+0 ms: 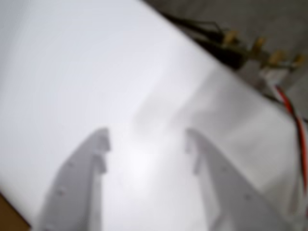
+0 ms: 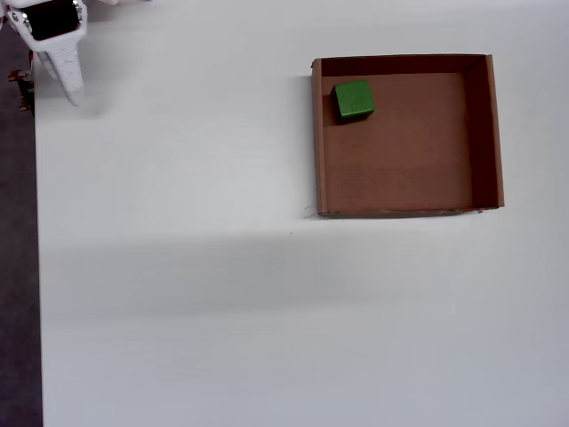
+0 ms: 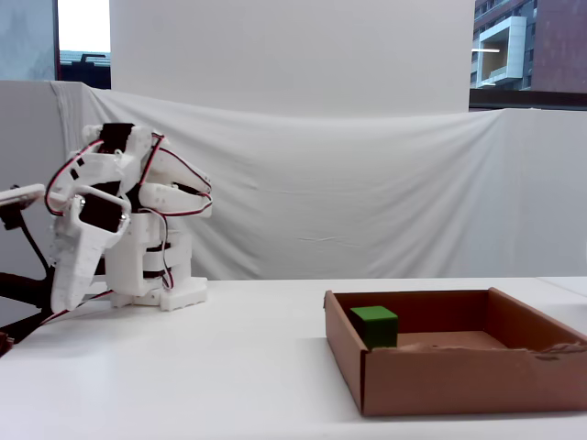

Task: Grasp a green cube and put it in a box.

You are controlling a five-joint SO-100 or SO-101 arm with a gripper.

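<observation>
A: Your cube sits inside the box, in the overhead view's upper-left corner, near two walls. It looks light, stiff and matte, so not slippery.

B: If you regrasp, pinch two opposite flat faces from above; the walls crowd one side.

A: Your gripper is spread, holding nothing, folded back well apart over the bare table.
</observation>
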